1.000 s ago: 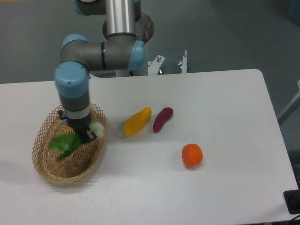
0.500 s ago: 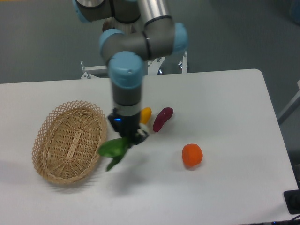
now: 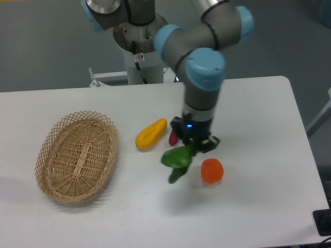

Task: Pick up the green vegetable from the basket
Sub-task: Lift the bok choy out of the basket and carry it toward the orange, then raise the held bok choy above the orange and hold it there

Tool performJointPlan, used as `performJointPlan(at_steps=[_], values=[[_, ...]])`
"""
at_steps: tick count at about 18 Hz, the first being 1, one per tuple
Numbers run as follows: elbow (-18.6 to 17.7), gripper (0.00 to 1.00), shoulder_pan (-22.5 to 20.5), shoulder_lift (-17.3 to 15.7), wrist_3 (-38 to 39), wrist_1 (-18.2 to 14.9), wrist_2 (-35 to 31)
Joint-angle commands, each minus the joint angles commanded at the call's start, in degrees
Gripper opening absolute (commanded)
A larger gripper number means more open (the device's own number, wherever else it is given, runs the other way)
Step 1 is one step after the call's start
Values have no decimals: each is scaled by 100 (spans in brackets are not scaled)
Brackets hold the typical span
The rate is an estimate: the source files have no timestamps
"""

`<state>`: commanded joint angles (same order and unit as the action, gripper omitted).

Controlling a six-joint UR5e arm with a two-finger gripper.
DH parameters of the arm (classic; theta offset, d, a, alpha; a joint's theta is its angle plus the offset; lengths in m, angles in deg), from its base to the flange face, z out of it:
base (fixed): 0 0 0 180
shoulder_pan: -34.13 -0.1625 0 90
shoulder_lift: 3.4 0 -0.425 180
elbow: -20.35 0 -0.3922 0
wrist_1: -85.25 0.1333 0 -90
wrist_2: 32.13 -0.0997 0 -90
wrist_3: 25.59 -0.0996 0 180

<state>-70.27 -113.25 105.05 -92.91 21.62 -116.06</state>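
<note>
Landmark: the basket (image 3: pixel 76 157), a tan woven oval on the white table (image 3: pixel 258 119), sits with nothing in it.
Gripper: the gripper (image 3: pixel 195 145) hangs well to the right of the basket, its jaws clenched on the stem end of the green vegetable (image 3: pixel 177 159).
Green vegetable: out of the basket and carried in the air, its dark leaves drooping below the fingers, with a faint shadow on the table beneath.
Neighbours: a yellow vegetable (image 3: pixel 151 134) lies between the basket and the gripper; a purple vegetable (image 3: pixel 173 137) is mostly hidden behind the wrist; an orange fruit (image 3: pixel 212 171) sits just beside the dangling leaves, on the side away from the basket.
Task standing: the pick appears done, since the vegetable is clear of the basket.
Risk: the hold seems to be on the stem alone, so the floppy leaves could swing and work it loose.
Second risk: a low pass could drag the leaves against the orange fruit and roll it off.
</note>
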Motion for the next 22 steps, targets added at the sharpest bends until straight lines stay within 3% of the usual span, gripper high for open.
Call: performJointPlan(at_steps=[4, 11, 22], values=[[150, 31, -220, 194, -378, 53, -456], [510, 33, -449, 545, -879, 88, -510], [572, 33, -686, 546, -1012, 97, -510]])
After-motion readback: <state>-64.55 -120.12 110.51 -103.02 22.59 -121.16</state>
